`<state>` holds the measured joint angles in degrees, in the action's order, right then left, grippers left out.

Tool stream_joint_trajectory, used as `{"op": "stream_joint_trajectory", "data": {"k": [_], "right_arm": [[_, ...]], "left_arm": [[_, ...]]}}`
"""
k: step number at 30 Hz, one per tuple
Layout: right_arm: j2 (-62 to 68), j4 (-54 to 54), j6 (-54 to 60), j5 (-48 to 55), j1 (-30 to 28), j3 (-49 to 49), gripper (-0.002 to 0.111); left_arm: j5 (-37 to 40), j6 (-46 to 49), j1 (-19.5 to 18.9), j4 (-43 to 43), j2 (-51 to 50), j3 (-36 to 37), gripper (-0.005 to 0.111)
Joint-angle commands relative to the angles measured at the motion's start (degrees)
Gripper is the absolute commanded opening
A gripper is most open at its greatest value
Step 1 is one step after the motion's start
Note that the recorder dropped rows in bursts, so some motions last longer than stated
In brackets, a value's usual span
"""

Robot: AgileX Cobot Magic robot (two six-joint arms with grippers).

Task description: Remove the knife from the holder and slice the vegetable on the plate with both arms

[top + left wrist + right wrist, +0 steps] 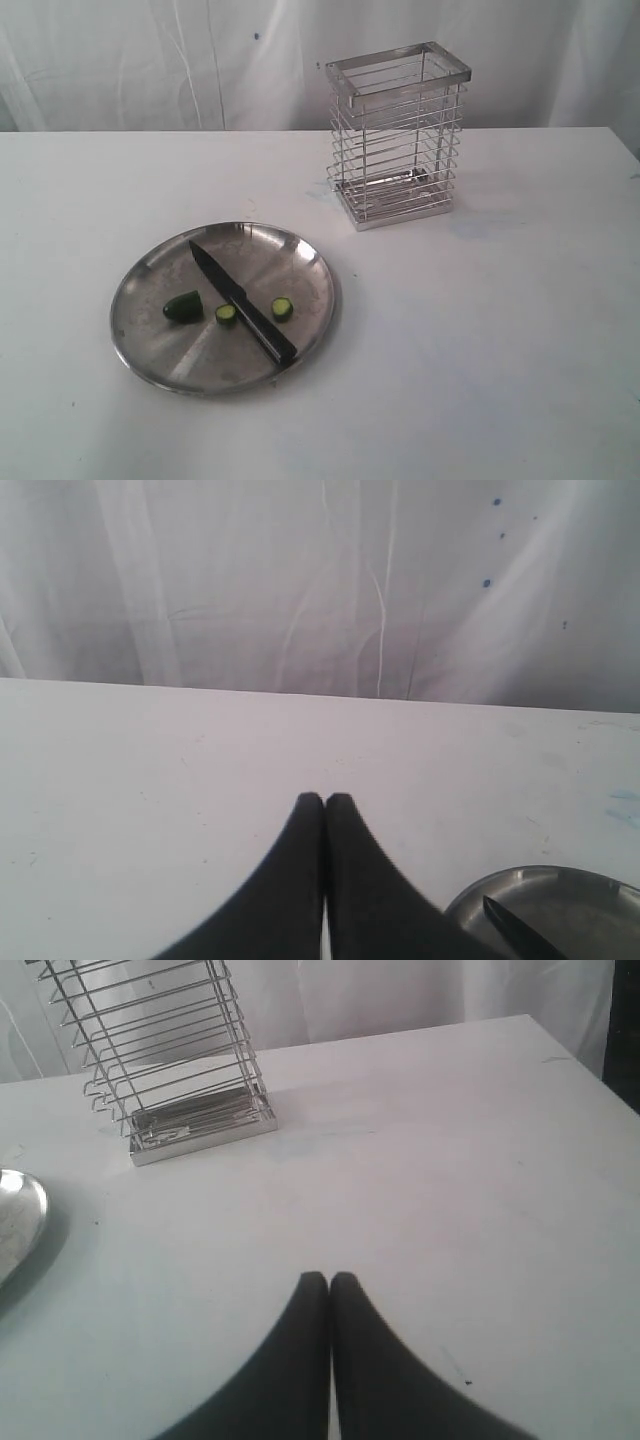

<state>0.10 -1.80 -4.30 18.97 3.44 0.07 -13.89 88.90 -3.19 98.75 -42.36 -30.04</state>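
The exterior view alone shows us the vegetable [183,307] in pieces beside the knife [243,302] on the plate [250,250], lower left (holder [410,85] upper right), while the wrist views show the left fingers [295,880] and right fingers [300,1360] pressed together, empty, over the counter [500,350].

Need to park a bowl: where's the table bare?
Bare: the table right of the plate and in front of the wire holder; also behind the plate, left of the holder. Crowded: the plate, with knife and cucumber pieces.

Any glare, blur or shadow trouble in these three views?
Exterior view: soft even light, faint shadows, bright streaks on the plate, knife reads clearly. Left wrist view: left fingers near the lens, soft-edged. Right wrist view: right fingers equally soft, holder sharp, plate rim glaring.
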Motion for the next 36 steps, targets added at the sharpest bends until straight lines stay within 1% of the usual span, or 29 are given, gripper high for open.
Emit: {"op": "stream_joint_trajectory", "data": {"k": [1, 3, 4, 5, 6, 7, 8, 9, 10, 11, 12, 16, 17, 18, 19, 21, 22, 23, 24, 25, 31, 35, 36], "right_arm": [[-0.1, 0.1, 0.6, 0.1, -0.1, -0.1, 0.0], [-0.1, 0.1, 0.6, 0.2, -0.1, -0.1, 0.0], [-0.1, 0.1, 0.6, 0.2, -0.1, -0.1, 0.0], [-0.1, 0.1, 0.6, 0.2, -0.1, -0.1, 0.0], [-0.1, 0.1, 0.6, 0.3, -0.1, -0.1, 0.0], [-0.1, 0.1, 0.6, 0.3, -0.1, -0.1, 0.0], [-0.1, 0.1, 0.6, 0.3, -0.1, -0.1, 0.0], [-0.1, 0.1, 0.6, 0.3, -0.1, -0.1, 0.0], [-0.1, 0.1, 0.6, 0.3, -0.1, -0.1, 0.0], [-0.1, 0.1, 0.6, 0.3, -0.1, -0.1, 0.0], [-0.1, 0.1, 0.6, 0.3, -0.1, -0.1, 0.0], [-0.1, 0.1, 0.6, 0.3, -0.1, -0.1, 0.0], [-0.1, 0.1, 0.6, 0.3, -0.1, -0.1, 0.0], [-0.1, 0.1, 0.6, 0.3, -0.1, -0.1, 0.0], [-0.1, 0.1, 0.6, 0.3, -0.1, -0.1, 0.0], [-0.1, 0.1, 0.6, 0.3, -0.1, -0.1, 0.0], [-0.1, 0.1, 0.6, 0.3, -0.1, -0.1, 0.0], [-0.1, 0.1, 0.6, 0.3, -0.1, -0.1, 0.0], [-0.1, 0.1, 0.6, 0.3, -0.1, -0.1, 0.0], [-0.1, 0.1, 0.6, 0.3, -0.1, -0.1, 0.0], [-0.1, 0.1, 0.6, 0.3, -0.1, -0.1, 0.0], [-0.1, 0.1, 0.6, 0.3, -0.1, -0.1, 0.0], [-0.1, 0.1, 0.6, 0.3, -0.1, -0.1, 0.0]], "left_arm": [[0.5, -0.3, -0.1, 1.2, 0.6, 0.2, 0.0], [0.3, -0.3, -0.8, 1.2, 1.3, 0.2, 0.0], [1.4, -0.3, -1.8, 1.2, 2.3, 0.2, 0.0], [3.5, -0.1, -4.2, 1.2, 5.3, 0.2, 0.0], [3.0, 2.1, -5.0, 1.2, 7.5, 0.4, 0.0], [2.8, 6.0, -6.1, 1.2, 11.9, 0.7, 0.0], [3.6, 8.4, -6.5, 1.2, 14.5, 0.8, 0.0], [8.2, 13.8, -6.9, 1.0, 19.0, 0.8, 0.0], [10.2, 14.9, -6.9, 1.0, 20.6, 0.7, 0.0], [15.3, 14.8, -6.9, 1.1, 23.1, 0.4, 0.0], [18.8, 14.8, -6.9, 1.2, 24.4, 0.1, 0.0], [32.5, 12.1, -6.9, 1.2, 24.9, -1.0, 0.0], [34.4, 8.7, -7.0, -2.0, 24.7, -1.5, 0.0], [34.5, -0.7, -7.0, -14.3, 24.8, -2.1, 0.0], [34.5, -21.2, -7.0, -32.6, 24.9, -2.4, 0.0], [34.9, -48.3, -6.9, -49.1, 25.0, -1.2, 0.0], [34.8, -58.7, -6.9, -57.0, 25.0, -0.1, 0.0], [33.6, -71.1, -6.9, -69.3, 25.0, 2.5, 0.0], [32.1, -75.1, -6.9, -75.2, 25.0, 4.2, 0.0], [30.6, -77.1, -6.9, -78.6, 25.0, 6.2, 0.0], [21.1, -78.9, -6.8, -78.7, 26.1, 18.1, 0.0], [20.8, -80.0, -5.0, -80.2, 28.9, 26.6, 0.0], [22.6, -80.0, -2.8, -80.2, 31.3, 30.0, 0.0]]}}
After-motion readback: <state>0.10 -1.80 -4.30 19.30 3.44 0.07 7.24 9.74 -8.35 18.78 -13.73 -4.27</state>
